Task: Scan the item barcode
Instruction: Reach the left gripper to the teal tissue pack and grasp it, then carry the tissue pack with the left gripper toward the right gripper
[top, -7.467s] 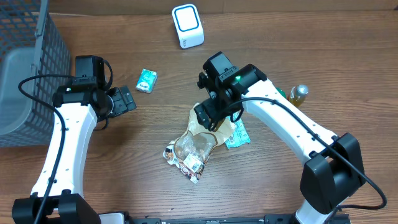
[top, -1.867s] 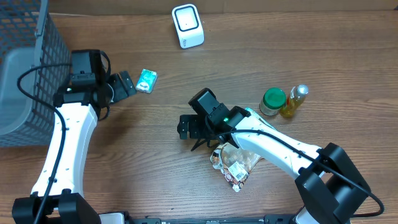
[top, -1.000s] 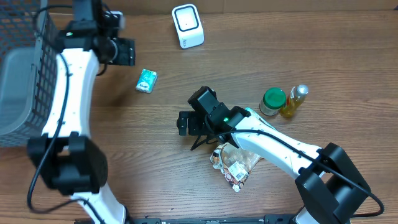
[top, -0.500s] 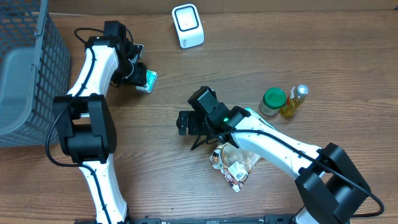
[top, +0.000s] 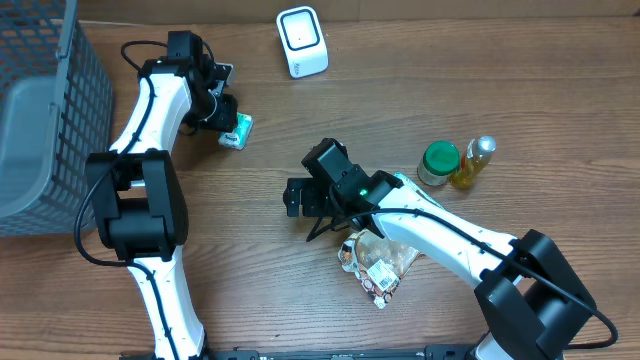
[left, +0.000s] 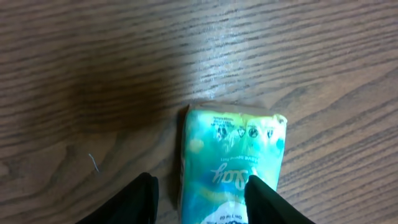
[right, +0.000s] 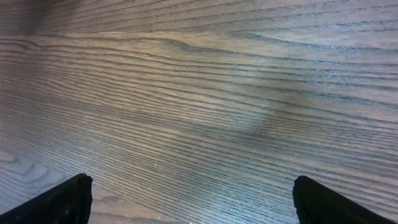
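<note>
We judge the scan barely begun: the teal packet (left: 233, 155) lies flat on the table (top: 520, 80) at the far left, and nothing has been lifted or shown to the white scanner (top: 302, 42), which stands at the far edge a little right of the packet. Our left gripper (left: 200, 198) is down over the packet with its fingers apart, one on either side; the right-hand finger looks to touch the wrapper's edge while a gap shows on the other side, so we do not count it as gripped. What is left, as we see it, is to clamp, lift, carry the packet to the scanner and turn its barcode to the window; we cannot see a barcode on the upper face. Our right gripper (right: 186, 208) hangs wide open and empty over bare wood at mid-table. A plastic basket (top: 40, 100) sits at far left, a crumpled snack bag (top: 378, 262) near the middle, a green-lidded jar (top: 438, 163) and a yellow bottle (top: 475, 160) to the right. Nothing stands between packet and scanner.
</note>
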